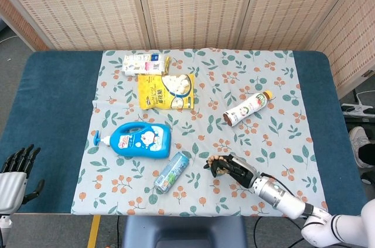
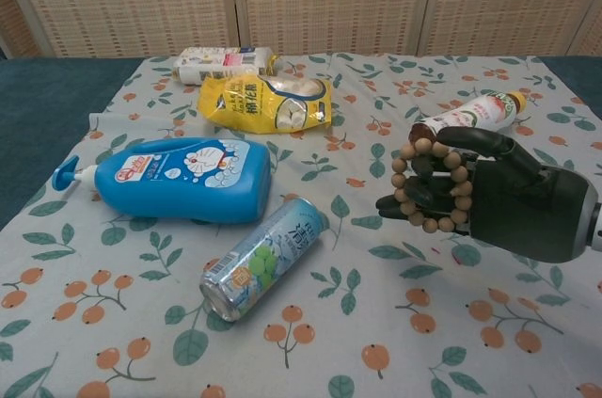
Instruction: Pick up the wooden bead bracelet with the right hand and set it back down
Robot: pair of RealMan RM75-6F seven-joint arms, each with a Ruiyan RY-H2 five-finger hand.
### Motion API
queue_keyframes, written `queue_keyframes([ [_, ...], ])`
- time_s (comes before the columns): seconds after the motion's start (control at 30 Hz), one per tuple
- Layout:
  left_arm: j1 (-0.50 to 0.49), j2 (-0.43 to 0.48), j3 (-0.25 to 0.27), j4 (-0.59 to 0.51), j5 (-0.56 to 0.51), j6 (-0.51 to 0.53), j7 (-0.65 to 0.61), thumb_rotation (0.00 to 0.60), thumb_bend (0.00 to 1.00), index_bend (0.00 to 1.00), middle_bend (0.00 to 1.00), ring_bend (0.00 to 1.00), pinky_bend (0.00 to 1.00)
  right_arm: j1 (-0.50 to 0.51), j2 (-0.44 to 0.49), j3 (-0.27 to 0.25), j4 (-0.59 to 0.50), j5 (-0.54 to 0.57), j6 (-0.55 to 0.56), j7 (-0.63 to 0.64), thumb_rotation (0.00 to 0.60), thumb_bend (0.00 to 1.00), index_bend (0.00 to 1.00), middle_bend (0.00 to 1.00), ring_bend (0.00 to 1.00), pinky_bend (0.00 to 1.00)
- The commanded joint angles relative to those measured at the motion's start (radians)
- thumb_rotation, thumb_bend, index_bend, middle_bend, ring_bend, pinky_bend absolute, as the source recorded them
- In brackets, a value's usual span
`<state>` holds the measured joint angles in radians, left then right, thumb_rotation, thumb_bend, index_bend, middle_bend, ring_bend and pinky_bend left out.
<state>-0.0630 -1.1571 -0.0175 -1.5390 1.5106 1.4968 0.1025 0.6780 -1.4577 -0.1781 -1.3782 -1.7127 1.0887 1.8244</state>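
Floral tablecloth (image 1: 281, 101) over blue table, and the black right hand (image 2: 513, 205) curls around the round wooden bead bracelet (image 2: 431, 184), gripping it at about five o'clock on the cloth, right of the tipped drink can (image 2: 264, 258). Left hand (image 1: 13, 169) waits at eight o'clock, fingers apart, holding nothing.

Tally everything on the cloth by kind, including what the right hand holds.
Bottles: 2, blue pump bottle, drink bottle
Packets: 1, white packet
Cans: 1, can
Snack bags: 1, yellow bag
Bracelets: 1, wooden bead bracelet in the right hand
Total: 6
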Motion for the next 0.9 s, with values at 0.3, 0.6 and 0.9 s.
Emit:
queue_keyframes([
  [0.3, 0.001, 0.000, 0.000, -0.001, -0.002, 0.001, 0.003, 0.600, 0.39, 0.00, 0.00, 0.00, 0.13, -0.014, -0.015, 0.014, -0.032, 0.019, -0.003, -0.183, 0.313, 0.49, 0.60, 0.62, 0.28, 0.05],
  [0.6, 0.002, 0.001, -0.002, 0.000, -0.004, 0.002, 0.004, 0.600, 0.39, 0.00, 0.00, 0.00, 0.13, -0.016, -0.037, 0.015, -0.028, 0.022, -0.008, -0.247, 0.311, 0.81, 0.62, 0.62, 0.28, 0.04],
  [0.9, 0.000, -0.001, -0.003, 0.000, -0.007, -0.001, 0.008, 0.600, 0.39, 0.00, 0.00, 0.00, 0.13, -0.022, -0.054, 0.022, -0.018, 0.037, -0.008, -0.259, 0.279, 1.00, 0.61, 0.63, 0.28, 0.04],
])
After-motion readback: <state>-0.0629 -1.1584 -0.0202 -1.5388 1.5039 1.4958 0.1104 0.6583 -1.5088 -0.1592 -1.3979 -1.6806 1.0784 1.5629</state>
